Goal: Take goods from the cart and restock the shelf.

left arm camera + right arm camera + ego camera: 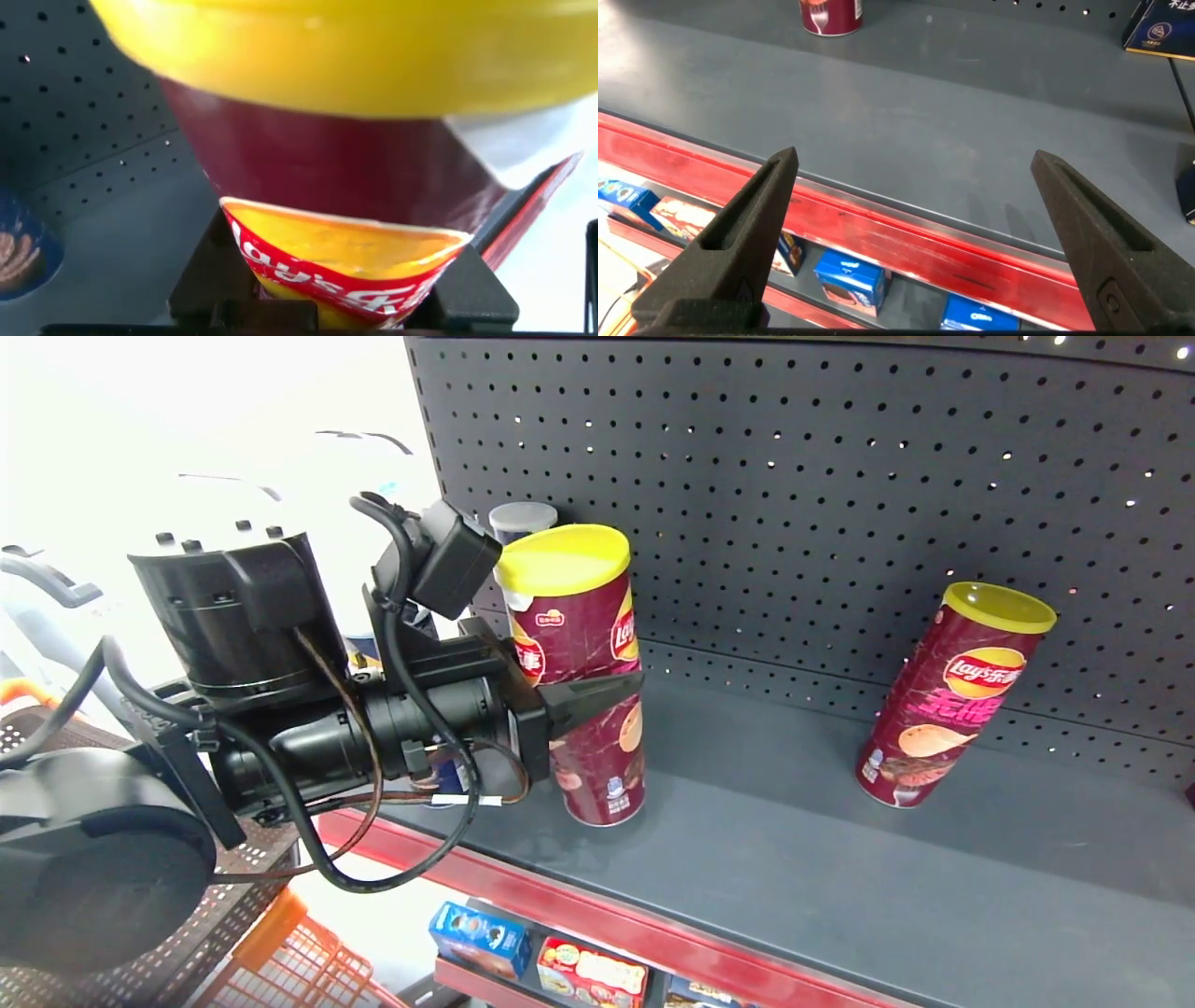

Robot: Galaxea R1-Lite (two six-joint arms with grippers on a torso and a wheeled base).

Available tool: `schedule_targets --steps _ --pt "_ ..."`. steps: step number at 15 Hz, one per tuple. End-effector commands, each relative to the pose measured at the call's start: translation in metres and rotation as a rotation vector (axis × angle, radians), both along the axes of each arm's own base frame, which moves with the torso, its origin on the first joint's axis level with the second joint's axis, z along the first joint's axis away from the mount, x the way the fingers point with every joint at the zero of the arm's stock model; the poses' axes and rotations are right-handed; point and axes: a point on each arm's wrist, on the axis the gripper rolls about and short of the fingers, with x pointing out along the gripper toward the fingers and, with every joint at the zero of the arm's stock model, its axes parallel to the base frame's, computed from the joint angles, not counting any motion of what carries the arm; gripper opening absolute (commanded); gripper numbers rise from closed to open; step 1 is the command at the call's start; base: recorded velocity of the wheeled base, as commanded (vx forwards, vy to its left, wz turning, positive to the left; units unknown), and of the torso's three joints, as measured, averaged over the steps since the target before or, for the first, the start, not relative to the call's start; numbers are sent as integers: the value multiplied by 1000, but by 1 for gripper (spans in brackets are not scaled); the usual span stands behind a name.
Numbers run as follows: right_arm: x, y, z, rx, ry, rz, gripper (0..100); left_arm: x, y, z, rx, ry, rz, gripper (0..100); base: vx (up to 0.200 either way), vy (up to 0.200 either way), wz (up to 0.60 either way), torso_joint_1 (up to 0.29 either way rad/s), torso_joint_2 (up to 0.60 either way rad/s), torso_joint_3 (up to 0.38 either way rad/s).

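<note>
A maroon chips can with a yellow lid (583,644) stands upright near the front left of the grey shelf (794,868). My left gripper (597,700) is shut on its middle from the side. Whether its base rests on the shelf or hangs just above it I cannot tell. In the left wrist view the same can (355,159) sits between the jaws. A second, identical can (952,700) stands at the back right, leaning a little; its base (831,14) also shows. My right gripper (915,173) hangs open and empty over the shelf's red front edge (878,224).
Another can with a pale lid (523,518) stands behind the held one, against the pegboard back wall (840,476). The orange cart basket (289,961) is at lower left. Boxed snacks (481,938) line the shelf below. A dark box (1162,28) lies on the shelf's far side.
</note>
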Motion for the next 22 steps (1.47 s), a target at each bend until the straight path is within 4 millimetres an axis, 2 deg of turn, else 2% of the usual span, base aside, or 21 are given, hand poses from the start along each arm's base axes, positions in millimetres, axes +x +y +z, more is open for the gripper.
schedule_targets --steps 1,9,20,22 --pt "0 0 0 0 1 0 100 2 -2 -2 3 5 -3 0 0 0 0 0 0 0" --pt "0 0 0 0 1 0 100 4 -3 -4 6 10 -1 0 0 0 -600 3 5 5" --pt "0 0 0 0 1 2 100 4 0 -4 4 8 10 0 0 0 -55 0 1 0" --pt "0 0 0 2 1 2 100 4 8 -2 3 0 39 0 0 0 0 0 0 0"
